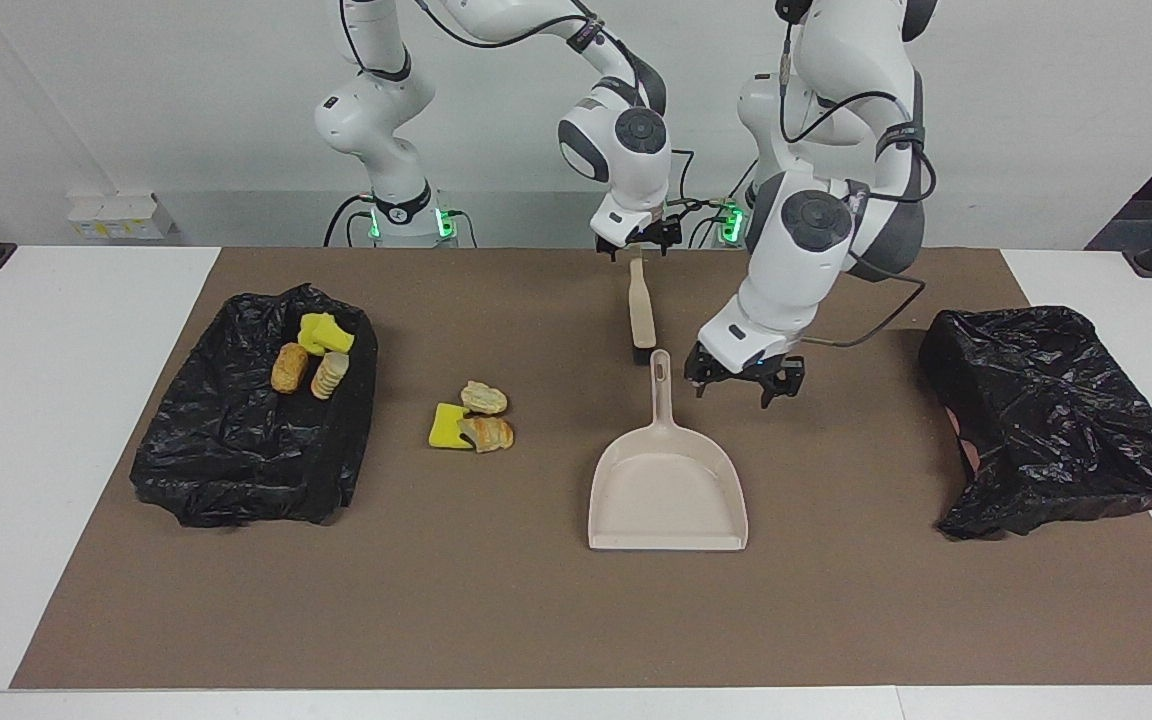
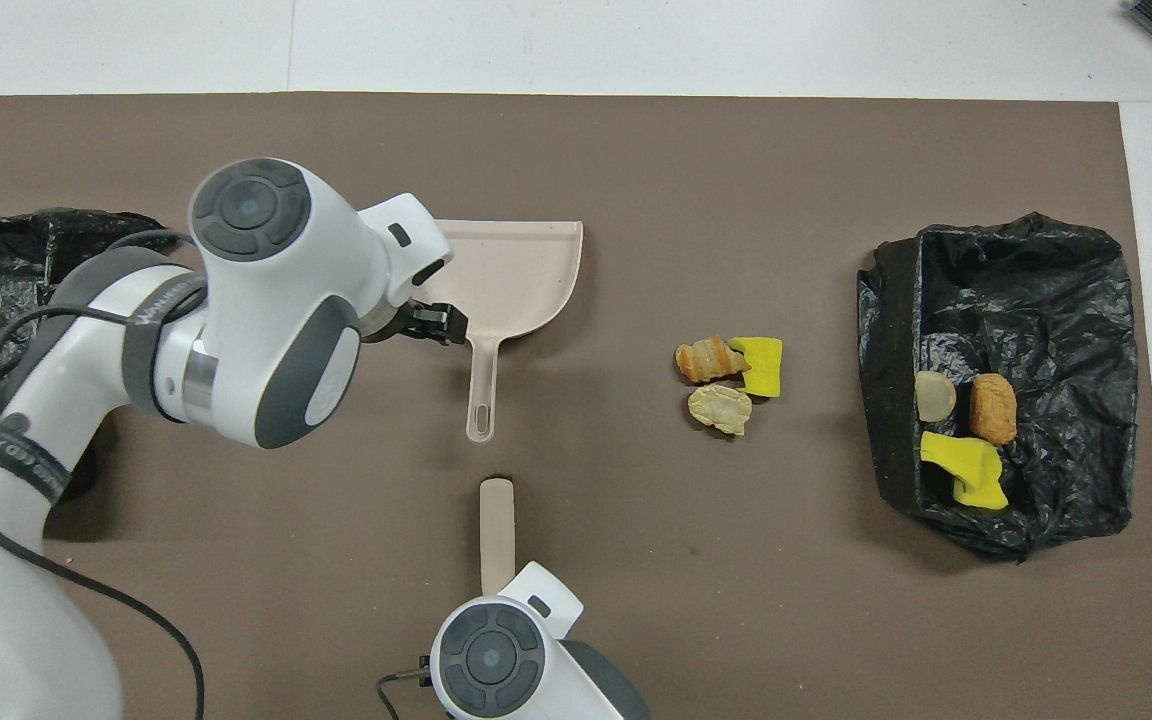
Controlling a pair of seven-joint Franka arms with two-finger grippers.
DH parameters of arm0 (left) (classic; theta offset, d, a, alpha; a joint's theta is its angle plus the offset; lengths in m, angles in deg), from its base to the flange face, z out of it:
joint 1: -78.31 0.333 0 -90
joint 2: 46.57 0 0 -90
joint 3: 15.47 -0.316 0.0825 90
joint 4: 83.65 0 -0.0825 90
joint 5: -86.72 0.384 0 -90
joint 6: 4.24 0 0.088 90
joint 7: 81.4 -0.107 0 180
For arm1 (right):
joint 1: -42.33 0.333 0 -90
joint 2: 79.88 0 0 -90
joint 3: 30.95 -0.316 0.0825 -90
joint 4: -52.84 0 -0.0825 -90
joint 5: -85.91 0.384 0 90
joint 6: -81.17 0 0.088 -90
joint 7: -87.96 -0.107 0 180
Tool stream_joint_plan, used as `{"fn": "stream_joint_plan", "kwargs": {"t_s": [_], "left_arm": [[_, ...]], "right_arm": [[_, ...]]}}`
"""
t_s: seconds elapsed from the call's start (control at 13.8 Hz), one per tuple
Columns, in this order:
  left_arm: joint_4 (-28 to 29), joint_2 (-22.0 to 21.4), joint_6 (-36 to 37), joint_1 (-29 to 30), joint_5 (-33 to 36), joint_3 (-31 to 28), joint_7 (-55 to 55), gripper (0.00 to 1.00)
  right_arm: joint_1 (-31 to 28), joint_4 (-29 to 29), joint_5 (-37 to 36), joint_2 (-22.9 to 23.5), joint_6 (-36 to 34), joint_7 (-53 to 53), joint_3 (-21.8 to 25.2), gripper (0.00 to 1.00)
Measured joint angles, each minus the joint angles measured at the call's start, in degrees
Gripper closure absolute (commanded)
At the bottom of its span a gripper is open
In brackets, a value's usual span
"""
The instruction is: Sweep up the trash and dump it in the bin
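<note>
Reading "WANJEE" on its wrist band, the left arm holds the left gripper, fingers spread, just beside the dustpan handle. Toward the right arm's end from it lies the trash: yellow sponge, bread lumps; more sits in the bin. Right gripper, spread, over the brush.

So the beige dustpan sits flat mid-table with its handle pointing at the robots, and the brush lies just past that handle, nearer the robots. The left gripper hangs open right beside the dustpan handle, not touching it — the right gripper is up over the brush's tip. Three bits of trash are loose on the mat, more trash already sits in one black-lined bin, and another bin is at the left arm's end.
</note>
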Motion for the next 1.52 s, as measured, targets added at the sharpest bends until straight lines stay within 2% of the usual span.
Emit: {"fn": "stream_joint_plan", "kwargs": {"t_s": [0.22,0.36,0.43,0.51,0.58,0.65,0.72,0.8,0.94,1.01,1.37,1.52], "left_arm": [[0.6,1.6,-1.1,-3.2,0.0,0.0,4.3,0.0],[2.1,1.6,-2.0,-4.0,0.0,0.0,5.6,0.01],[2.8,1.6,-2.5,-4.1,0.0,0.0,6.3,0.08],[3.5,1.6,-3.0,-4.2,0.0,-0.1,7.2,0.2],[3.9,1.7,-3.5,-4.5,0.0,-0.1,7.8,0.38],[4.1,1.7,-3.9,-4.7,0.0,-0.1,8.3,0.64],[4.2,1.7,-4.0,-4.7,0.0,-0.1,8.4,0.97],[4.2,1.7,-4.1,-4.7,0.0,-0.1,8.5,1.0],[4.2,1.7,-4.5,-4.7,0.0,-0.1,8.6,1.0],[4.2,1.7,-4.6,-4.7,0.0,-0.1,8.6,1.0],[4.0,1.7,-4.9,-4.4,0.2,-0.9,7.3,1.0],[3.4,1.6,-4.9,-2.7,0.3,-1.5,0.9,1.0]], "right_arm": [[1.6,-2.9,0.1,-1.6,0.2,-0.7,0.0,0.0],[2.0,-4.0,0.1,-2.7,0.2,-1.0,0.0,0.13],[2.0,-4.2,0.1,-3.0,0.4,-1.0,0.0,0.18],[2.0,-4.4,0.1,-3.1,1.2,-1.0,0.1,0.18],[2.0,-4.6,0.1,-3.1,2.9,-1.1,0.2,0.18],[2.0,-4.9,0.1,-3.0,4.9,-1.1,0.2,0.19],[1.9,-5.1,0.1,-3.0,6.0,-1.1,0.2,0.28],[1.9,-5.2,0.1,-3.0,6.3,-1.1,0.3,0.5],[1.9,-5.2,0.1,-2.9,6.4,-1.0,0.4,0.78],[1.9,-5.3,0.1,-2.9,6.4,-1.0,0.4,1.0],[1.9,-5.2,0.1,-2.9,6.2,-0.5,0.4,1.0],[1.9,-4.1,0.0,-2.9,2.4,-0.5,0.6,1.0]]}}
